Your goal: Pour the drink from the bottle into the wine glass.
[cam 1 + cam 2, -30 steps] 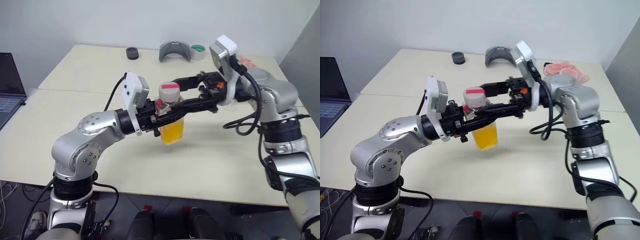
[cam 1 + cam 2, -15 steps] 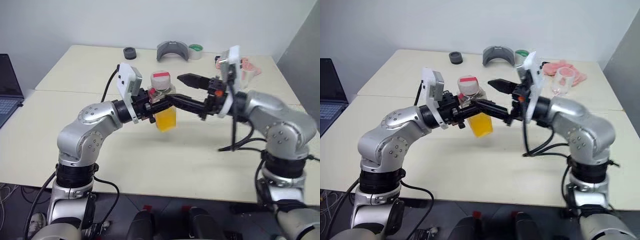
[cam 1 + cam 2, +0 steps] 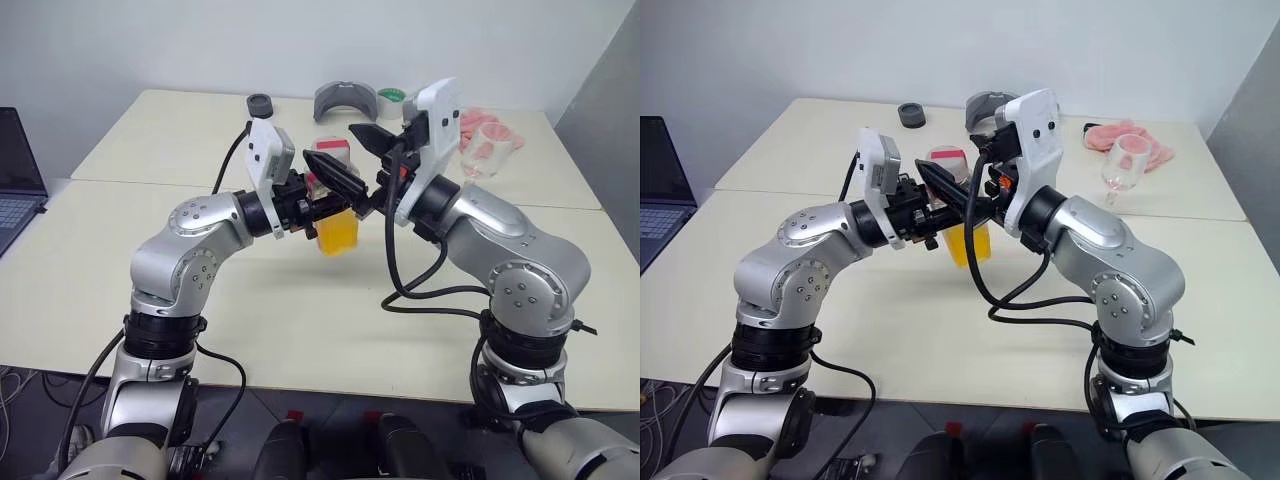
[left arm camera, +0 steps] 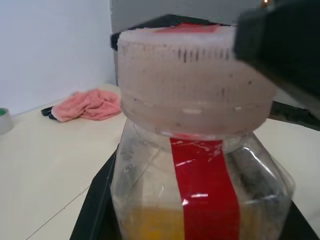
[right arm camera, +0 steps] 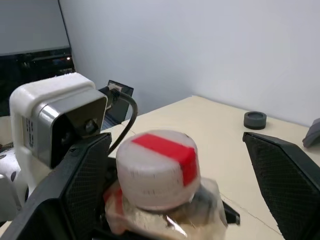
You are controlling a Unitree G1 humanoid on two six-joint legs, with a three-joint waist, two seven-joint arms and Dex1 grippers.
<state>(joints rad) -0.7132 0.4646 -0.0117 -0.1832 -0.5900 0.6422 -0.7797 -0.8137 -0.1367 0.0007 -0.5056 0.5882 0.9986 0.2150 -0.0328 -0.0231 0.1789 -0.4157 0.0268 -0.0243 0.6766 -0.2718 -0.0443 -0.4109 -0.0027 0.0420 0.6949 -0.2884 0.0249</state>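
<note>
My left gripper [image 3: 318, 206] is shut on the bottle [image 3: 337, 205], holding it upright above the table. The bottle is clear, with a red strip down its side [image 4: 200, 185] and a pale cap [image 5: 157, 167] with red on top. The orange drink [image 3: 338, 233] fills its lower part. My right gripper [image 3: 329, 141] is open, and its two black fingers [image 5: 87, 182] stand on either side of the cap with gaps between. The wine glass [image 3: 1130, 160] stands at the table's far right, beyond my right arm.
A pink cloth [image 3: 1118, 134] lies behind the wine glass. A grey curved object [image 3: 347, 101], a green tape roll [image 3: 395, 98] and a small black round item [image 3: 262, 104] sit along the table's far edge. A laptop [image 3: 16, 170] is at the far left.
My right gripper has swung round from the bottle's right side to point at the cap, its open fingers now either side of it. The left gripper has carried the bottle slightly forward.
</note>
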